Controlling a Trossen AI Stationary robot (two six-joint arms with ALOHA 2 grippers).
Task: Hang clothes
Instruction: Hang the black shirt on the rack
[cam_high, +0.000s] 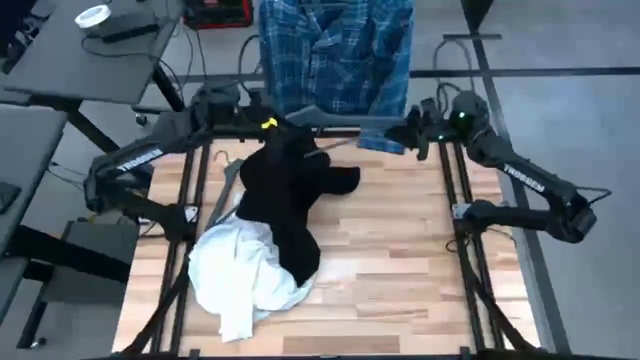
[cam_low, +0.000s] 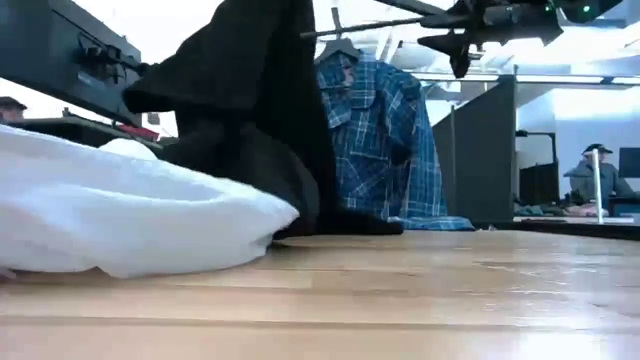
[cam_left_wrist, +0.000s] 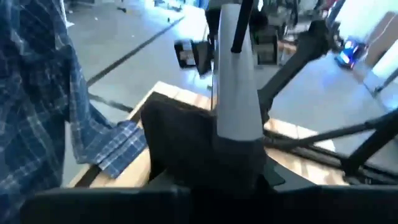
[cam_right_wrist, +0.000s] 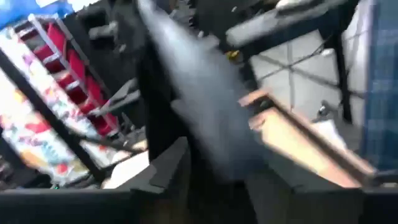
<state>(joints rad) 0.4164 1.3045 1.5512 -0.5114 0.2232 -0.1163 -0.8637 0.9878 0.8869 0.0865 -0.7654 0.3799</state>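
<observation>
The white top (cam_high: 238, 270) is heaped at the bench's (cam_high: 400, 260) near edge, the black top (cam_high: 285, 195) draped just behind it. The left gripper (cam_high: 268, 125) is pinched narrowly on a grey hanger (cam_high: 325, 120), which should be kept level (collar centred); the right gripper's (cam_high: 415, 130) fingers are apart. The plaid shirt (cam_high: 335, 55) is already hung beyond.
</observation>
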